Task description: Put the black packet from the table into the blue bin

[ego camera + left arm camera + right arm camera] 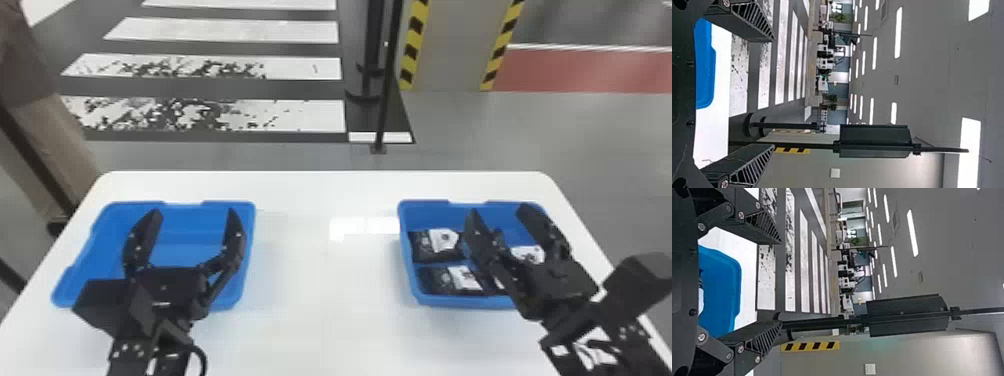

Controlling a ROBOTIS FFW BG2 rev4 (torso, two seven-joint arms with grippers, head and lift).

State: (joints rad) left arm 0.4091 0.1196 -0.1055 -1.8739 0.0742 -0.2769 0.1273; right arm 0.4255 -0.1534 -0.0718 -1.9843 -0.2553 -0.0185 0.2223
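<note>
Table (325, 320) is the big white thing in our head view, rounded at both far corners. On it we've got two blue tubs: a left blue bin (175, 245) and a right blue bin (465, 301), well apart.

Our left arm (127, 355) comes in from the bottom edge, and its left gripper (194, 212) hangs over the left bin, fingers pointing toward the table's far side. It's open, fingers spread wide, and the left wrist view agrees. Our right arm (630, 345) slants in from the bottom right corner, tipped toward the table's middle. The right gripper (499, 210) is over the right bin, and yeah, that one's open too – fingers well apart.

Black packets are down in the right bin, partly behind that gripper. We can make out a far-side packet (422, 252) and a near-side packet (432, 282), both dark with a white patch. Another white patch (529, 254) shows between the right gripper's fingers – part of its packet is hidden. Which one is the task's packet, we can't tell.
</note>
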